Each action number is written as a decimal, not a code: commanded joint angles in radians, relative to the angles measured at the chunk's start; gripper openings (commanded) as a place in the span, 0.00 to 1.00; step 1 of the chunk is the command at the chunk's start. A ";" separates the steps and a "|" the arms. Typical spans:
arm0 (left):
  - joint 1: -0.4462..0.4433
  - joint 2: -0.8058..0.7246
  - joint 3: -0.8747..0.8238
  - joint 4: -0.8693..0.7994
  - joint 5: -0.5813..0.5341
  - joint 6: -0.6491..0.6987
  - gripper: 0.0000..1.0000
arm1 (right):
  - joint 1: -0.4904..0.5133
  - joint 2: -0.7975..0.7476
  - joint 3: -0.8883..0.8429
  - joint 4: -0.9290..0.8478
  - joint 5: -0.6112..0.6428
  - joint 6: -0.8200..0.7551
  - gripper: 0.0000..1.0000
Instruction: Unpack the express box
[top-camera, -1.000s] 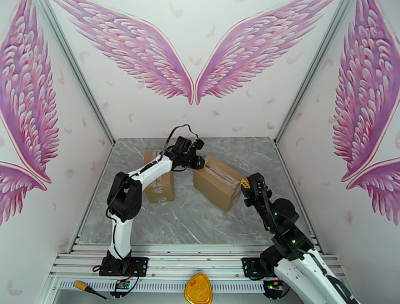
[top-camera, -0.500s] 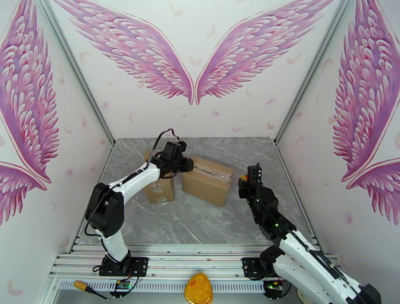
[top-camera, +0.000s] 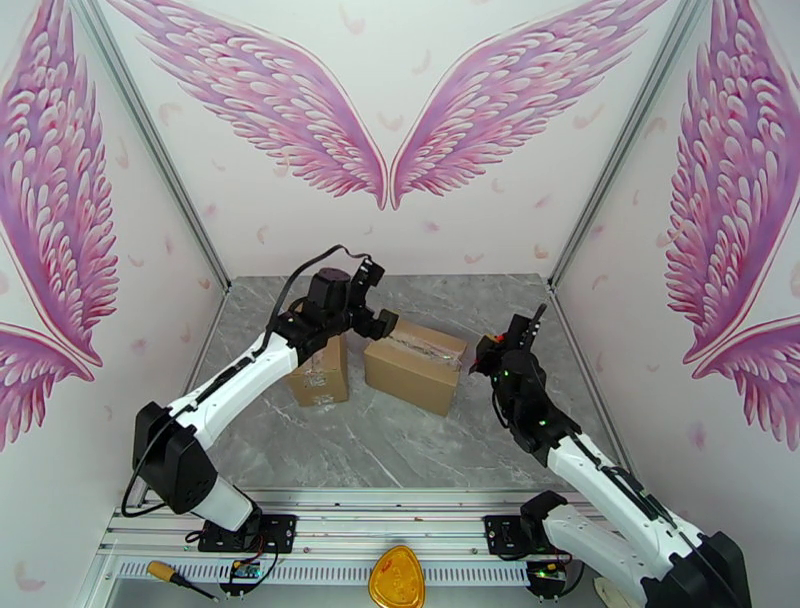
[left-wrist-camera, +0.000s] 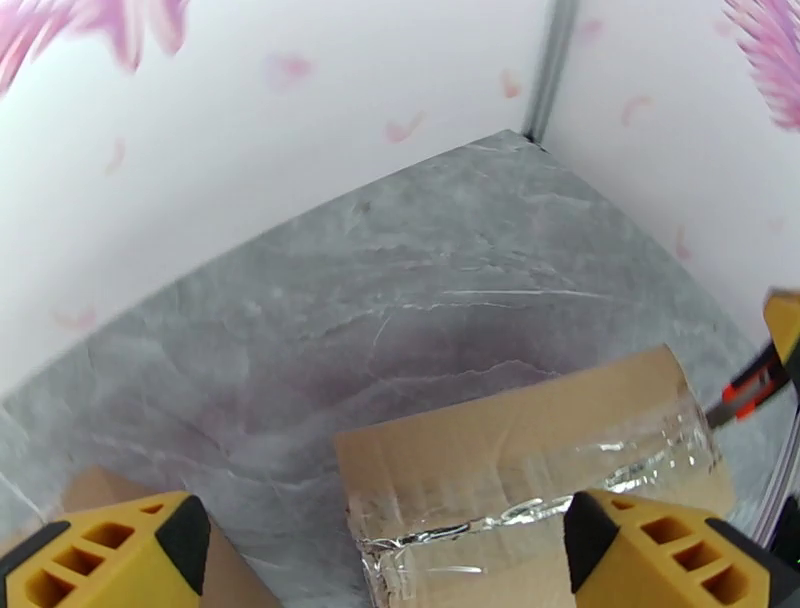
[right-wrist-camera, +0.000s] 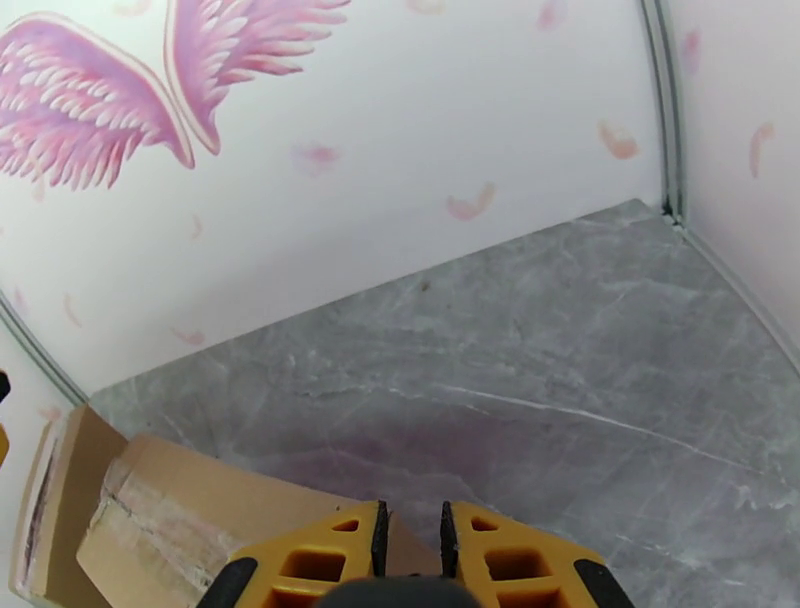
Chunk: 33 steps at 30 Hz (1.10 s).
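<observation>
Grey marble-patterned table (top-camera: 400, 440), one, walled on three sides by white panels printed with pink wings. White-and-black robot arms, two: left arm (top-camera: 240, 375) reaching in from the near left, right arm (top-camera: 590, 480) reaching in from the near right. Brown cardboard boxes, two. The first, a brown cardboard express box sealed along its top with clear shiny tape (top-camera: 415, 365), lies flat at mid-table, turned at a slant. The second, a plainer brown cardboard box (top-camera: 320, 375), sits just to its left and is partly covered by the left arm. Yellow-fingered grippers, two. The left gripper (top-camera: 380, 297) has its fingers spread wide with nothing between them. It hangs above the taped box's left end. From the left wrist, the box lies below the gap, nearer the right-hand finger, with no contact visible. The right gripper (right-wrist-camera: 411, 535) has its fingers drawn nearly together with a slim slit between; whether they pinch anything cannot be told. It is raised just off the taped box's right end, apart from it. Small orange-and-black tool (left-wrist-camera: 745, 392), one, beside the right gripper. Rounded yellow-orange object (top-camera: 397, 590), one, on the near rail. Yellow-handled screwdriver (top-camera: 178, 578), one, at the near left.
</observation>
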 joint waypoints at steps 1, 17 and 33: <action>-0.081 -0.044 -0.080 0.040 0.063 0.458 0.99 | -0.051 -0.008 0.006 0.080 -0.010 0.174 0.00; -0.249 0.194 0.095 -0.136 0.234 0.830 0.99 | -0.090 0.026 -0.050 0.226 -0.042 0.326 0.00; -0.259 0.271 0.056 -0.004 0.139 0.787 0.99 | -0.117 0.081 -0.088 0.307 -0.083 0.380 0.00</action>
